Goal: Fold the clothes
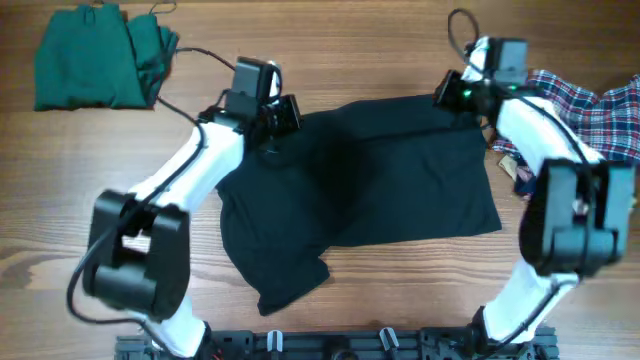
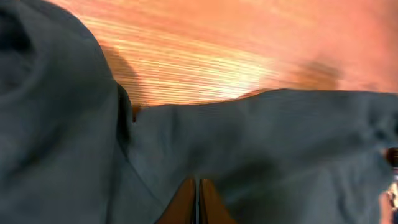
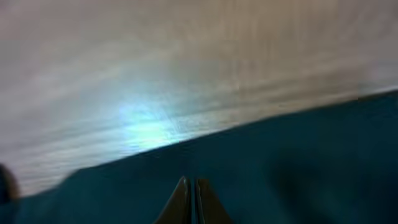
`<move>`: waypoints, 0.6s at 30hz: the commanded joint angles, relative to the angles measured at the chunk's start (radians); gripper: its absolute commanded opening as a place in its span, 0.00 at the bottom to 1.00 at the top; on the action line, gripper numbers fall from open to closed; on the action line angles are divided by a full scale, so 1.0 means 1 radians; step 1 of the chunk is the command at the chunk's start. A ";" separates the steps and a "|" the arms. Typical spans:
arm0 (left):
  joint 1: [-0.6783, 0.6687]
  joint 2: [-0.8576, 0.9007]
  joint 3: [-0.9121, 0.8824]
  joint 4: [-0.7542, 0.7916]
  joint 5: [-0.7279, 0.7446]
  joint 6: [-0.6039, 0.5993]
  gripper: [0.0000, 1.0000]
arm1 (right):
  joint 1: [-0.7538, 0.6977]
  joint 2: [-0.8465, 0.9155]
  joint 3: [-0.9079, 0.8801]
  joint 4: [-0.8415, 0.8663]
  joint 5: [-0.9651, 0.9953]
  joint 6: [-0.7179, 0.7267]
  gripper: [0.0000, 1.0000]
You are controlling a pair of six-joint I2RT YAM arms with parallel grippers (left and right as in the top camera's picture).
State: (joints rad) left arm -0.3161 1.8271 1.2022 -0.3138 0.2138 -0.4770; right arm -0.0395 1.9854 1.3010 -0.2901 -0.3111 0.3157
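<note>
One wooden table (image 1: 380,310). Black shirt (image 1: 380,180) spread across its centre, rumpled, lower left corner bunched toward the near edge. Green garment (image 1: 90,60) folded at the far left corner, well apart. Plaid shirt (image 1: 600,110) crumpled at the right edge, just beside the black shirt. Left gripper (image 1: 285,115) at the shirt's far left edge, fingers pressed together, pinching fabric. Right gripper (image 1: 450,95) at the far right edge, closed above the fabric; wrist view blurred.
</note>
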 commanded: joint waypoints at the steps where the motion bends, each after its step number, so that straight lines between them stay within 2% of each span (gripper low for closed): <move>1: 0.000 0.049 0.009 0.047 0.001 -0.011 0.04 | 0.000 0.087 0.010 0.024 -0.019 -0.002 0.04; 5: 0.013 0.088 0.009 0.035 0.000 -0.009 0.04 | -0.001 0.115 0.010 0.016 0.071 -0.002 0.04; 9: 0.053 0.103 0.009 -0.034 -0.082 -0.009 0.05 | -0.001 0.115 0.010 -0.008 0.164 -0.014 0.04; 18: 0.185 0.104 0.009 -0.107 -0.084 0.000 0.06 | -0.003 0.115 0.010 -0.122 0.435 -0.027 0.07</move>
State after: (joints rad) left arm -0.1604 1.9179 1.2022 -0.4137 0.1482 -0.4797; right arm -0.0277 2.0811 1.3281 -0.3687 -0.0734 0.3077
